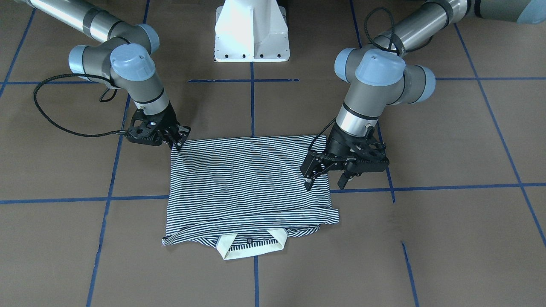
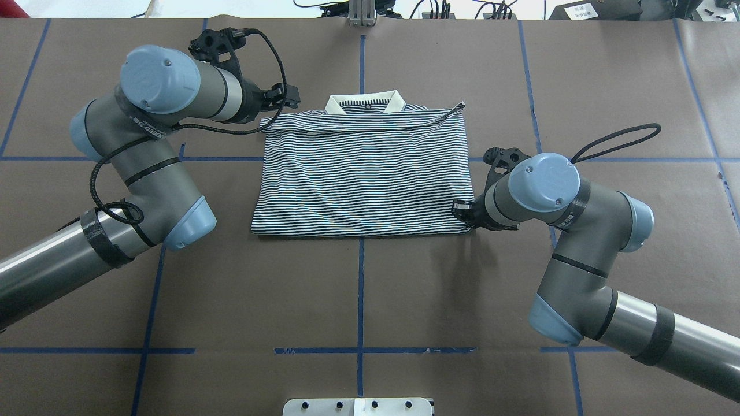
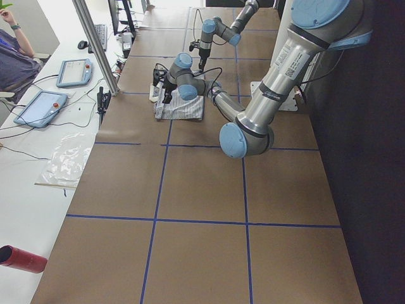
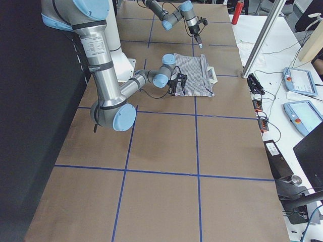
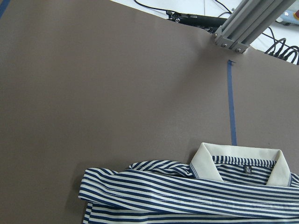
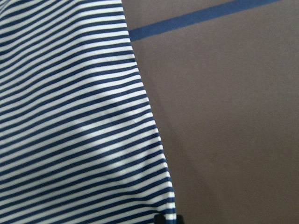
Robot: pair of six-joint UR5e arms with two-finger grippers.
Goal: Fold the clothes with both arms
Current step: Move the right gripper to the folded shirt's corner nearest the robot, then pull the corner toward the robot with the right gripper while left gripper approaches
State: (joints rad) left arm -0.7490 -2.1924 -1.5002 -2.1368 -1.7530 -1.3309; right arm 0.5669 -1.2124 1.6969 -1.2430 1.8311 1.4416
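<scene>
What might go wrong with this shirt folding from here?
1. The right tool seems to pinch a corner of the shirt; pulling away without letting go would likely drag the fold open.
2. The left tool hangs open over the shirt's side edge; coming down, it might snag only the top layer.
3. The layers by the collar lie uneven, so another fold may come out crooked.

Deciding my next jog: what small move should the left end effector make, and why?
Probably lower the left end effector, open above one side of the shirt, onto the fabric. The right end effector sits at the opposite corner, so a matching hold seems due.
</scene>
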